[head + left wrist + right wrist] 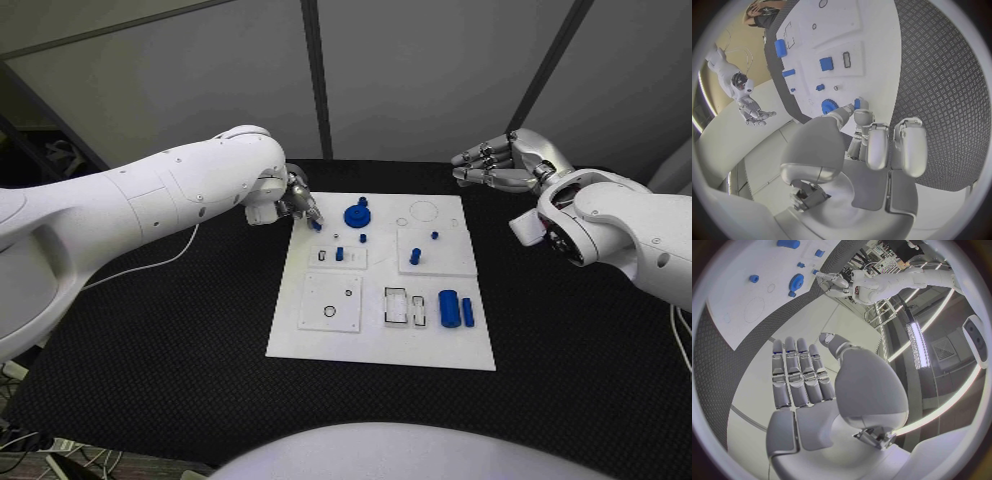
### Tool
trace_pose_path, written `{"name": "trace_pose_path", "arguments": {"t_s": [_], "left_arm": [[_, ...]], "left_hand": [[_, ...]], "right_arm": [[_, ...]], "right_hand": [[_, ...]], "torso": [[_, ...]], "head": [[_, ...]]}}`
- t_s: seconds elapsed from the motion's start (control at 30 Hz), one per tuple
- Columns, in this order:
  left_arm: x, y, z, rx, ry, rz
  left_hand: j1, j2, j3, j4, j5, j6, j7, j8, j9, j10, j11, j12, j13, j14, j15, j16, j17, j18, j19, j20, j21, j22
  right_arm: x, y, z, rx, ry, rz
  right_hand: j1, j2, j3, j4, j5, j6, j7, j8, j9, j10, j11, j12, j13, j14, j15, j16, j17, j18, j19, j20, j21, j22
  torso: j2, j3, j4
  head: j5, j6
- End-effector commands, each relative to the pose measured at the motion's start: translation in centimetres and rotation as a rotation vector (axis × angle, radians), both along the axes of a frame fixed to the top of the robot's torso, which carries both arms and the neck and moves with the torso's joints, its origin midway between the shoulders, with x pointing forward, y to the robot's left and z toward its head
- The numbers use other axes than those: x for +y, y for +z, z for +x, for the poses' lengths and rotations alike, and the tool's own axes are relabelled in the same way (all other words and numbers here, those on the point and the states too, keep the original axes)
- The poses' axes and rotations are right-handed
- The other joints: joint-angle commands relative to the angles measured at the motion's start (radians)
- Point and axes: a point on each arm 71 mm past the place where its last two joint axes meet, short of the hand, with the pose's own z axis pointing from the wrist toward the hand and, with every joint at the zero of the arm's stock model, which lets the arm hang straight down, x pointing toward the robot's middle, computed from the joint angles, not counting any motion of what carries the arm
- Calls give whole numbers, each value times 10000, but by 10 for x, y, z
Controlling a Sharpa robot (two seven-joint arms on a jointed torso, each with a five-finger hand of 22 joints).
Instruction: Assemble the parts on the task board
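The robot's left hand [293, 205] hovers over the far-left corner of the white task board [433, 345], at about eleven o'clock from the board's centre, its fingers [877, 145] curled toward a small blue piece [316, 224] at their tips. In the left wrist view, thumb and a finger appear to close around that small blue part [857, 103] just beside the blue gear [829, 106], though whether the pinch is firm cannot be told from here. The right hand [498, 165] hangs clear of the board at about one o'clock, above the black tabletop [173, 330], holding nothing, its fingers [795, 375] straight and lying side by side.

On the board, the gear [356, 214] sits near the far edge at twelve o'clock; a short blue peg [415, 256] stands right of centre, a smaller one [340, 254] left of centre, and a blue cylinder [449, 307] with a slim bar [467, 312] lies at about four o'clock beside the empty rectangular slots [395, 305].

The step in hand looks like the pick-up of the corner piece. The next move likely calls for a secure pinch, a lift, then careful alignment over a matching socket, without nudging the gear close by.
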Motion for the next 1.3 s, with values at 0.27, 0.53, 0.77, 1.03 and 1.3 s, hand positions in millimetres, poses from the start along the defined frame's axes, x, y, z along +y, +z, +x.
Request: {"name": "trace_pose_path", "arguments": {"t_s": [0.27,0.53,0.77,1.03,1.3], "left_arm": [[7,3,-16,321,980,-1880],[10,8,-37,73,1183,-2327],[12,6,-52,-693,1050,-2086],[6,-4,-64,-1299,628,-1376],[0,-13,-70,-1442,362,-875]], "left_hand": [[-864,-459,2438,-1356,71,-49,-109,615,293,151,-33,-41,-84,603,-105,1,980,-87,129,-44,-85,560],[-1385,-769,3295,-1641,418,-95,-174,1122,503,184,-92,-187,-306,606,-150,9,986,-81,126,-85,-121,552],[-1740,-1000,3702,-1757,1026,-114,-238,1526,630,248,-157,-359,-587,612,-202,21,999,-80,135,-134,-130,565],[-1902,-1093,3884,-1806,1137,-101,-281,1729,679,378,-199,-279,-531,614,-234,24,1002,-78,139,-165,-141,564],[-2032,-1130,4010,-1821,1151,-99,-310,1857,704,452,-224,-235,-503,616,-255,30,1008,-85,156,-184,-120,595]], "right_arm": [[1,1,1,-7,102,-4],[0,1,1,-2,82,-14],[-1,1,2,-9,66,-19],[-1,0,2,5,66,-27],[-1,0,2,47,69,-42]], "right_hand": [[-24,89,6,-21,77,44,47,32,17,-57,1,8,-8,-54,-2,-14,-18,51,62,38,-56,-21],[-27,87,6,-19,100,43,48,32,17,-57,1,9,-8,-53,-2,-14,-22,51,68,38,-64,-27],[-30,88,8,-18,146,44,48,32,17,-57,1,11,-8,-51,-2,-14,-32,51,83,37,-82,-39],[-29,87,9,-19,162,43,48,32,17,-58,1,10,-8,-51,-2,-14,-34,51,87,37,-87,-43],[-29,86,9,-20,168,43,48,32,17,-59,1,10,-8,-50,-2,-14,-35,51,89,37,-89,-45]], "torso": [[-11,8,30],[-15,7,44],[-13,12,35],[-10,4,30],[4,-2,26]], "head": [[38,44],[118,75],[183,87],[229,109],[195,118]]}}
